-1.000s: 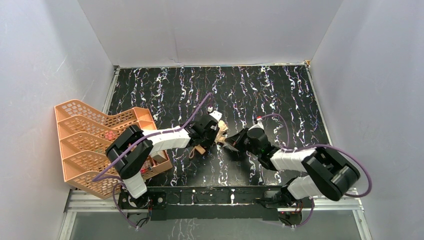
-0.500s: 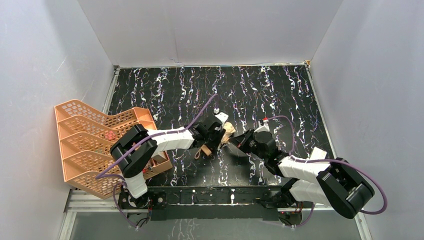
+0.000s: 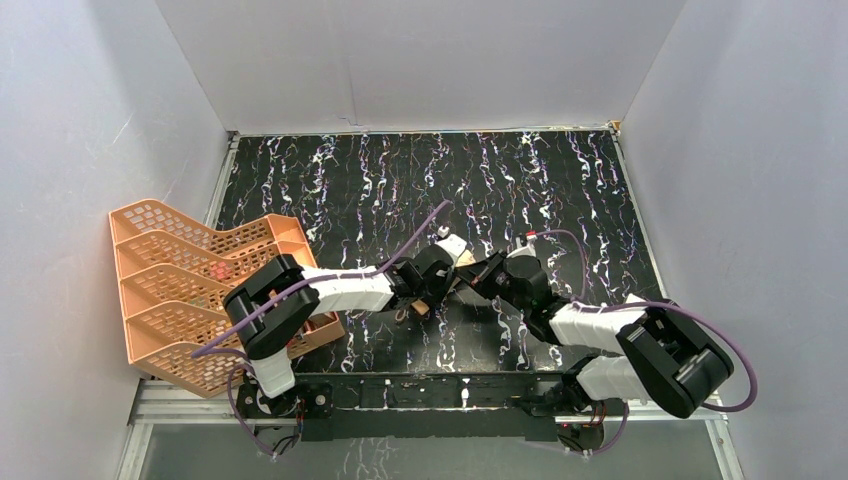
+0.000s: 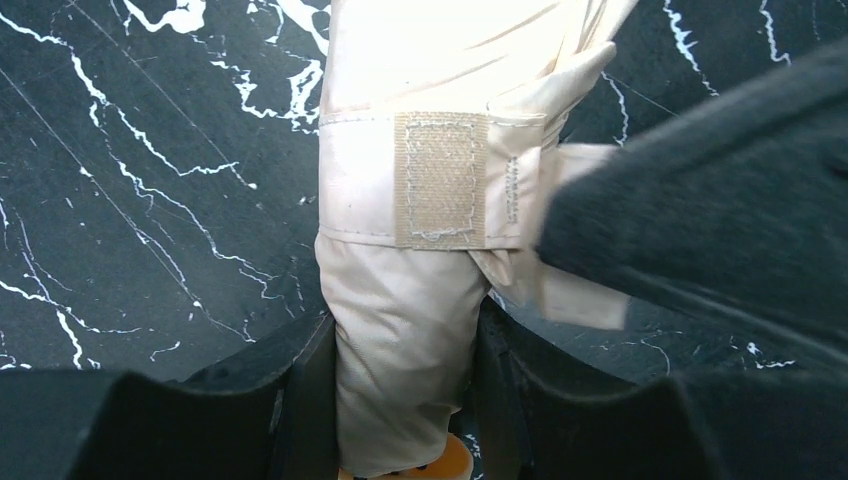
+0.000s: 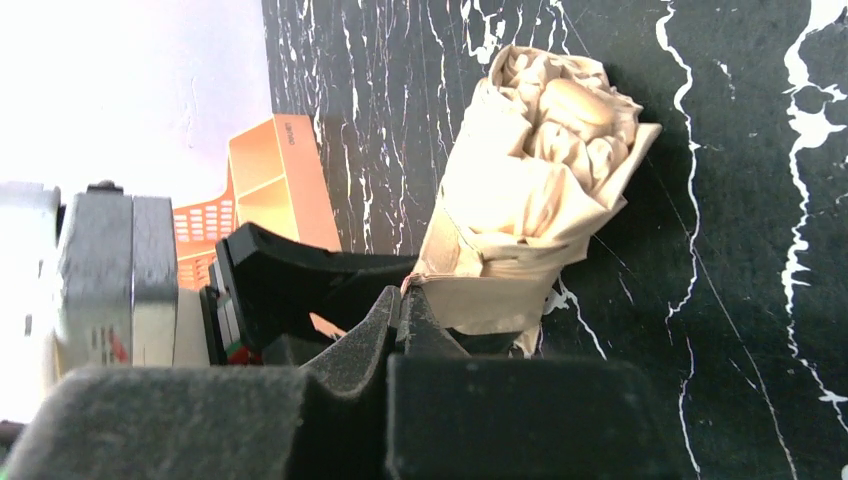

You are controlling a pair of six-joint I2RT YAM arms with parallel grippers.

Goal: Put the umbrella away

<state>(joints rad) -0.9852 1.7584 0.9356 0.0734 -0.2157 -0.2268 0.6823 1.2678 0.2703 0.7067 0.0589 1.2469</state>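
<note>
A small raised marking [image 5: 287, 131] is seen on the orange rack [image 5: 262, 175] in the right wrist view, but it cannot be read. No legible text is shown.

Umbrella [image 4: 400, 330] mostly hidden under L arm [image 3: 345, 288] + R arm [image 3: 585, 322] (top cam).

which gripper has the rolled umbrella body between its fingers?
The left gripper: its fingers flank the rolled tan umbrella below the strap. The right gripper only pinches the thin strap edge at its fingertips.
</note>
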